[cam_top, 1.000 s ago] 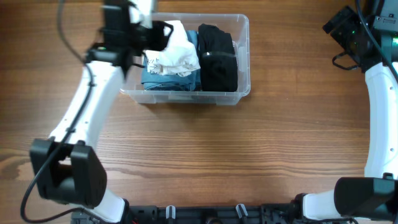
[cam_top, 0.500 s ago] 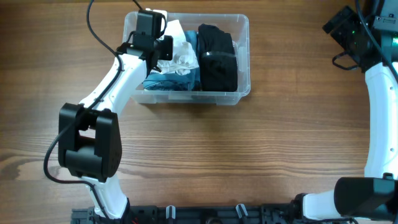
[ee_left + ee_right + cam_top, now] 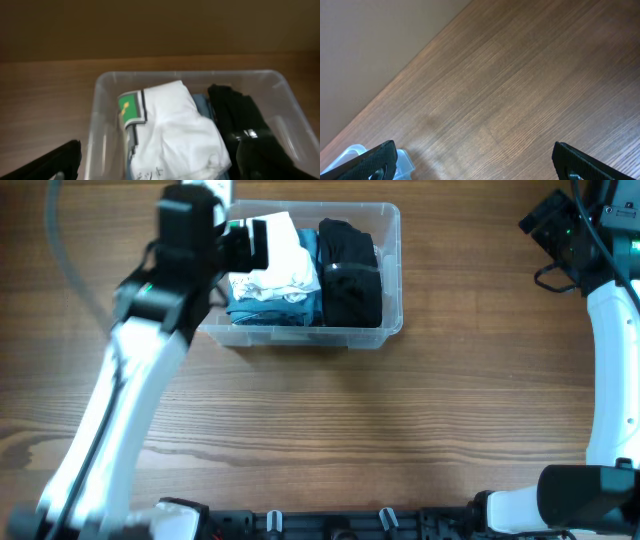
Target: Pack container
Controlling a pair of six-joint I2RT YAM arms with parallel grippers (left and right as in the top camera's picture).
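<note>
Wood-grain brown boards run across the counter (image 3: 400, 430), matte and flat, and the container (image 3: 392, 272) sits toward its far edge, left of centre. It is a clear rectangular plastic bin with rounded corners and a thick rim, so its load reads straight through the walls. Folded clothes fill it side by side, probably to use the floor fully. A black garment (image 3: 350, 270), soft and faintly glossy along one fold, takes the right half. A blue garment (image 3: 270, 312), denim-like in colour, lies at the bottom of the left half. On top of that rests a white garment (image 3: 170, 135), limp knit cloth with a green patch (image 3: 127, 105) and striped trim, somewhat rumpled rather than squared. The left claw (image 3: 250, 245) hovers above the bin's left end, over the white piece. In its wrist view the dark fingers (image 3: 55, 165) are spread wide at the frame edges with nothing between them, so it is released. That suggests a garment just laid down or about to be pressed flatter. The right claw (image 3: 477, 167) is parked well apart at the far right, likewise spread and empty over bare wood, most likely kept clear of the working arm.
</note>
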